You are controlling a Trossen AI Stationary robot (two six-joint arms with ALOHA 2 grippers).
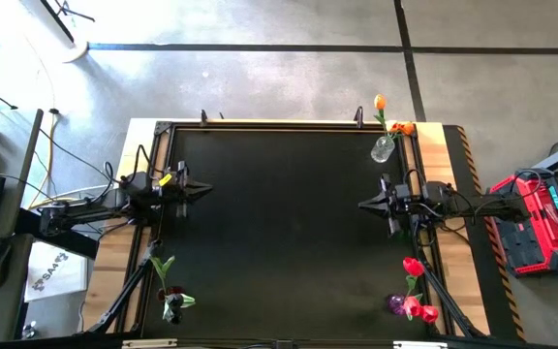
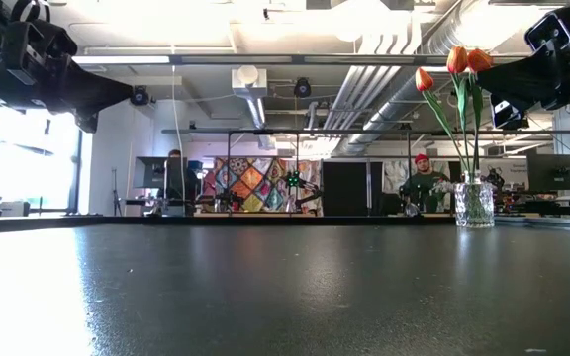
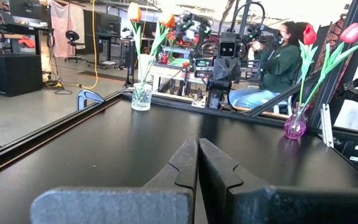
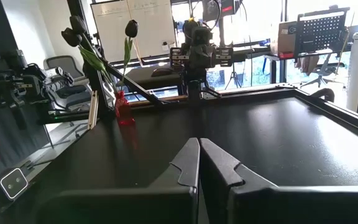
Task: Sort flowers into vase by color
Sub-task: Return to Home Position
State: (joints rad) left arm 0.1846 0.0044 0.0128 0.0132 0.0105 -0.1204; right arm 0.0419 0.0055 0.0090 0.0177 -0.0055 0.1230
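Tulips with black heads (image 4: 131, 28) stand in a red vase (image 4: 123, 112), well apart from the left gripper (image 1: 204, 191), its fingers closed on nothing. The right gripper (image 1: 362, 205), likewise closed, hangs between orange tulips (image 3: 134, 11) in a clear vase (image 3: 142, 96) and red tulips (image 3: 309, 34) in a purple vase (image 3: 295, 126).

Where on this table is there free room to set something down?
The table's whole middle is bare, between the left tool and right tool, both shut. Only three corners are taken: the clear vase with orange tulips, the red vase, the purple vase.
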